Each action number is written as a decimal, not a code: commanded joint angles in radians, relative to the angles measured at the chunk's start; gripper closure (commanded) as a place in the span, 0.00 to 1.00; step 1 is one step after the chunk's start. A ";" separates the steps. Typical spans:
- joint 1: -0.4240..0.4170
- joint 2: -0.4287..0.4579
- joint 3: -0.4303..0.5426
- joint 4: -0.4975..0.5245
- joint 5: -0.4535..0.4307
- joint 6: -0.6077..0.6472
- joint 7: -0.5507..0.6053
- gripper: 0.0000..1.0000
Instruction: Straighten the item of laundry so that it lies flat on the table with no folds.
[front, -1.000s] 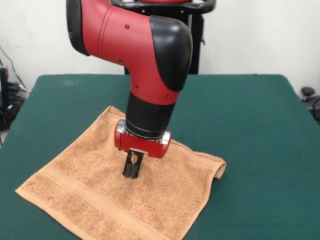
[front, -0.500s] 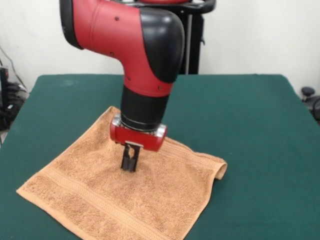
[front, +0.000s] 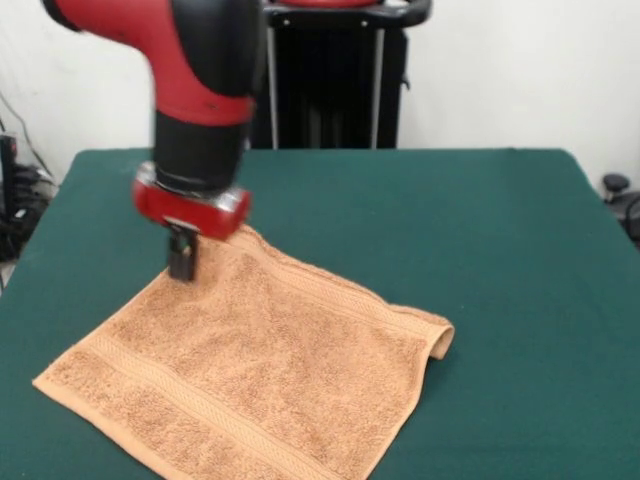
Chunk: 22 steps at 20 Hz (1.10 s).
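The towel lies spread over the near-left part of the table, set like a diamond, one corner aimed at the near-left corner of the table and another at the far edge. Most of it looks flat: the woven band along the near side runs straight, and so does the one along the far-right side. But look at the right-hand corner: it curls under itself into a small rolled lip, so there's a fold left to deal with. The near corner drops out of the bottom of the view, so I can't vouch for that one.

The gripper hangs over the towel's far-left edge, close to its far corner, tips down at the cloth or just shy of it. The two black fingers look pressed together, nothing between them as far as I can make out, no cloth lifted.

My read: the job is nearly done, the big spreading is finished, and what's left is that tucked corner on the right. It's well apart from where the gripper sits, so a reach across the towel would be needed to pull it out flat.
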 joint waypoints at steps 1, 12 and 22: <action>-0.058 -0.028 0.146 0.173 -0.091 -0.071 0.029 1.00; 0.016 0.034 0.132 0.159 -0.074 -0.162 0.180 1.00; 0.038 -0.007 0.118 0.135 -0.040 -0.042 0.156 1.00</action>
